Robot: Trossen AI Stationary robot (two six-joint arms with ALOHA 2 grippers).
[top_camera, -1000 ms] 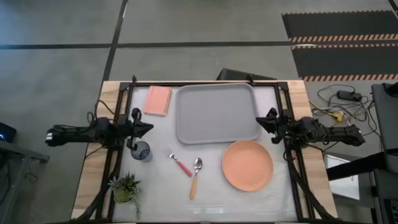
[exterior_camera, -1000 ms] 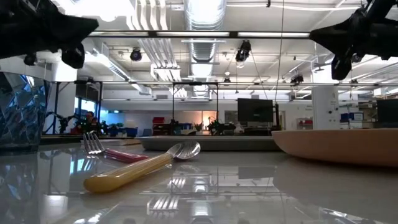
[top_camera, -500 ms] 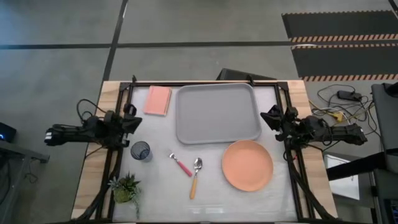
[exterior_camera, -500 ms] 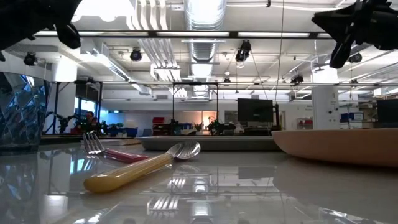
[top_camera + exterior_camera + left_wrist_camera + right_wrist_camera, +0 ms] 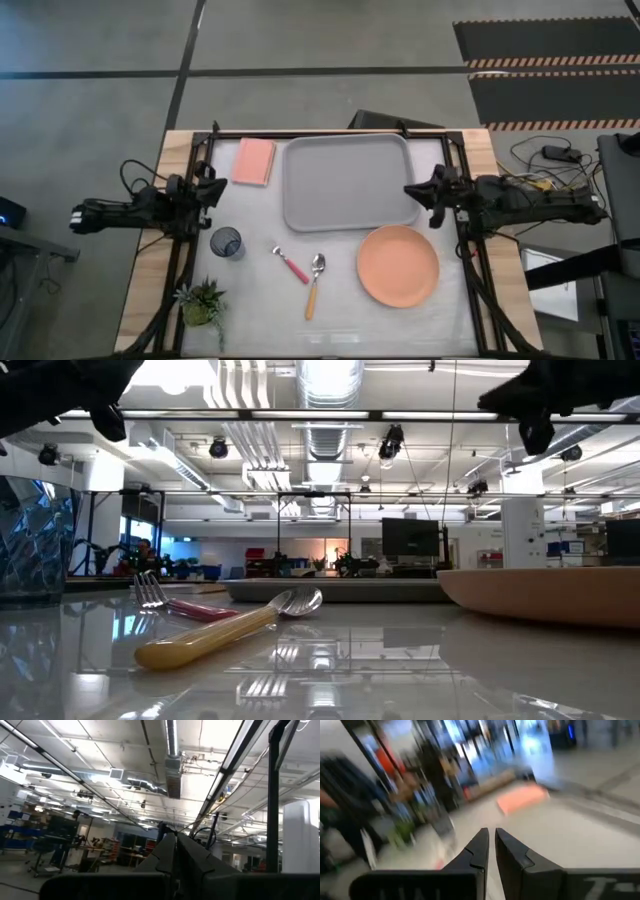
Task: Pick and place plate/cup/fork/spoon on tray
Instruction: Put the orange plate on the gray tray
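- Hovering at the tray's [image 5: 350, 182] right rim, fingers pressed together on nothing: right gripper [image 5: 415, 193], seemingly starting its reach.
- Waiting at the table's left edge, fingers likewise clenched and empty: left gripper [image 5: 217, 186].
- Sitting off the tray, nothing loaded yet: plate [image 5: 398, 265] just below its right corner, cup [image 5: 227, 242] far left, fork [image 5: 291, 265] and spoon [image 5: 315, 283] side by side mid-table.
- Likely needing next: opening, dropping onto the plate's rim.

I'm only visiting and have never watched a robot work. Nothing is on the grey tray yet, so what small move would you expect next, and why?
Probably the right pincer, hovering at the tray's right edge with fingers nearly together, swings toward the plate just beside it and lowers to its rim. The left pincer waits by the table's left side near the cup.
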